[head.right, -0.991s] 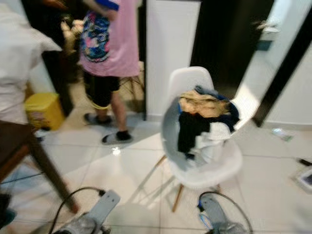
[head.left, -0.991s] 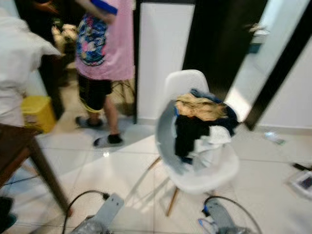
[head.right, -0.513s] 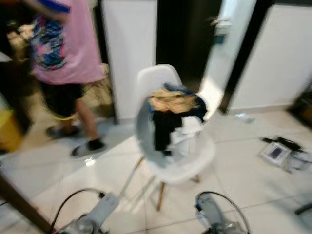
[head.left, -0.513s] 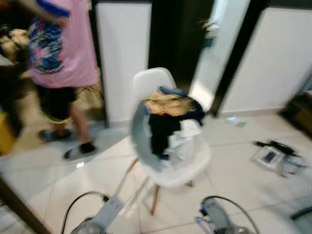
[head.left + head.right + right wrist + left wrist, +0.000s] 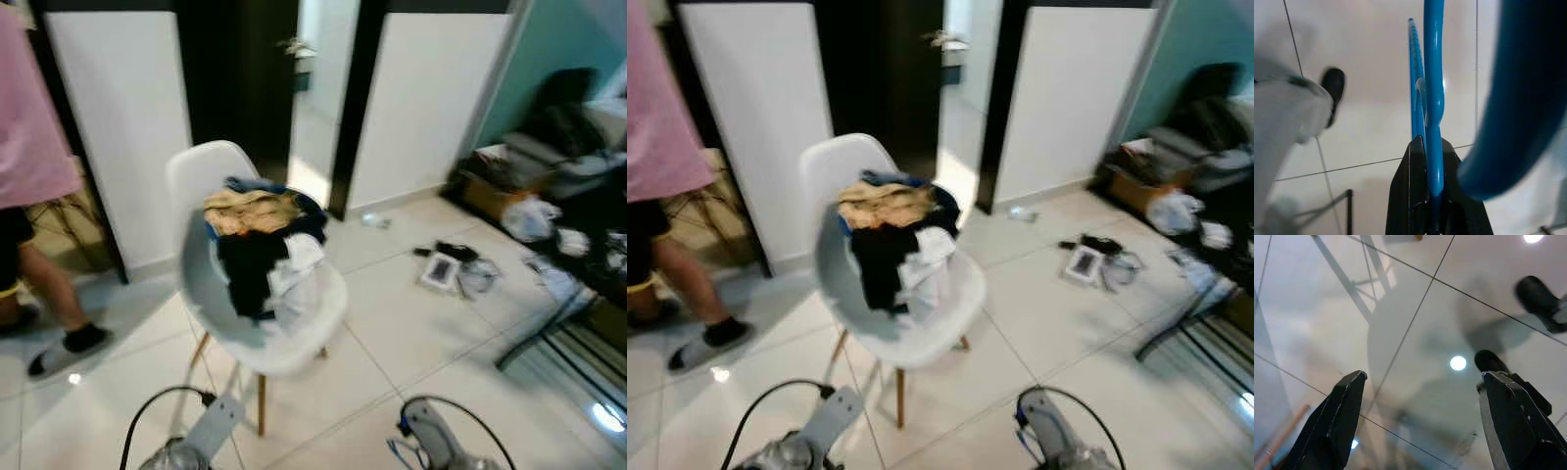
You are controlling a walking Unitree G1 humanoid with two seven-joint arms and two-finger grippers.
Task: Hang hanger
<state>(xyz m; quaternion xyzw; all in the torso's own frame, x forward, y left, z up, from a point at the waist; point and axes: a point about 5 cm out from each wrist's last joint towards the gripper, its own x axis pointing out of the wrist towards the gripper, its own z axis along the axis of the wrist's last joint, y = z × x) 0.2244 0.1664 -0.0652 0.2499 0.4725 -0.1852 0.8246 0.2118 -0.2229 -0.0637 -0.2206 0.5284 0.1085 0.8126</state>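
Gripping blue hanger (image 5: 1432,98), hook blurred.

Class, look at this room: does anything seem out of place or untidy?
Yes. Clothes are heaped on the white chair rather than hung, and loose items are scattered on the tiled floor by the wall.

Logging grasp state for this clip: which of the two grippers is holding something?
The right gripper: its fingers are shut on the blue hanger. The left gripper is open over bare floor tiles.
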